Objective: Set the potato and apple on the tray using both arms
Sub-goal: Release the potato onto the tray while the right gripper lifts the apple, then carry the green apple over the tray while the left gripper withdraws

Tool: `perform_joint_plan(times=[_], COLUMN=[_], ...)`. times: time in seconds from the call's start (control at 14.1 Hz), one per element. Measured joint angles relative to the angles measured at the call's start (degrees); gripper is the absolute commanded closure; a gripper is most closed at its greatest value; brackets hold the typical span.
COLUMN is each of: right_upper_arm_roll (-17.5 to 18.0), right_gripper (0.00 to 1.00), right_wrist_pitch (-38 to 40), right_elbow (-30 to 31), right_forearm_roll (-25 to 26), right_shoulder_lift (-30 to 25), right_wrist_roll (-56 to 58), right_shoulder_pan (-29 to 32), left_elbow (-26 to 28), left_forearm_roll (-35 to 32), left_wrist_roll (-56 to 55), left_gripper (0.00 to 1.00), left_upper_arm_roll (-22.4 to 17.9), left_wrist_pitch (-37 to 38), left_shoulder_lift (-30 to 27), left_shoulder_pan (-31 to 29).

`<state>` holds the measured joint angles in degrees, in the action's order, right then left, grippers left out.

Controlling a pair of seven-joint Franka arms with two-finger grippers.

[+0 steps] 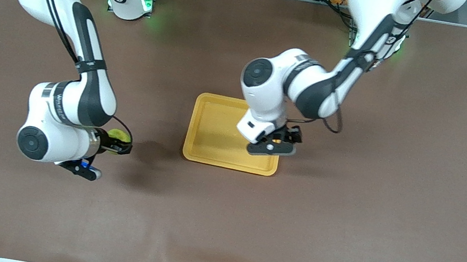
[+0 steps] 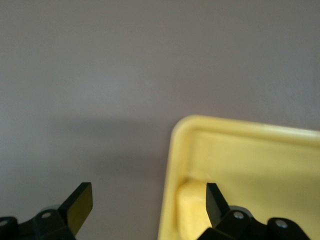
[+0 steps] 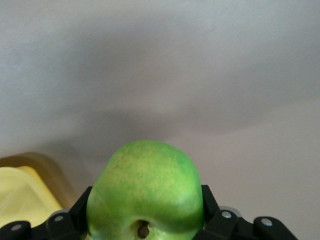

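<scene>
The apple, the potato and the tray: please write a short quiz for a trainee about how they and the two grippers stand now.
1. True or false: the right gripper is shut on the apple.
2. Where is the potato?
A. on the bare table
B. in the tray
C. in the right gripper
3. Fill in: the left gripper is over the tray's corner toward the left arm's end, nearer to the front camera, with its fingers ____.

Key
1. True; the fingers clamp its sides, above the table beside the tray.
2. B; it lies by the edge toward the left arm, below the left gripper.
3. open
</scene>
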<state>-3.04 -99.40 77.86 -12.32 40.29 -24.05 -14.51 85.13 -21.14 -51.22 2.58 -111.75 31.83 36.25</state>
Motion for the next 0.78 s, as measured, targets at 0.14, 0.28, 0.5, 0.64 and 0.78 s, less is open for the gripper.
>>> perform_joint_plan(times=[0.14,0.28,0.5,0.64,0.78], right_upper_arm_roll=[0.1,0.2,0.2,0.2,0.2], right_gripper=[1.0,1.0,1.0,1.0,1.0], right_wrist_pitch=[0.0,0.0,-0.1,-0.1,-0.6], right_elbow=[0.0,0.1,0.1,0.6,1.3], right_forearm_roll=[-0.3,-0.5,-0.5,-1.0,-3.2], right_shoulder_lift=[0.0,0.0,0.0,0.0,0.0], right_wrist_roll=[-2.6,-6.1,-10.7,-12.5,-13.2], right_shoulder_pan=[-1.7,-4.1,-8.6,-10.5,-12.1], left_elbow=[0.0,0.0,0.0,0.2,1.1], left_forearm_roll=[1.1,2.7,5.8,7.8,9.8], left_wrist_roll=[6.1,12.5,19.7,24.6,29.4], left_gripper=[0.0,0.0,0.0,0.0,0.0], left_upper_arm_roll=[0.0,0.0,0.0,0.1,0.1], left_wrist_pitch=[1.2,2.4,4.1,6.8,9.4], left_shoulder_lift=[-2.2,-4.2,-8.4,-11.8,-15.6], left_shoulder_pan=[-5.1,-10.4,-16.7,-20.0,-23.0])
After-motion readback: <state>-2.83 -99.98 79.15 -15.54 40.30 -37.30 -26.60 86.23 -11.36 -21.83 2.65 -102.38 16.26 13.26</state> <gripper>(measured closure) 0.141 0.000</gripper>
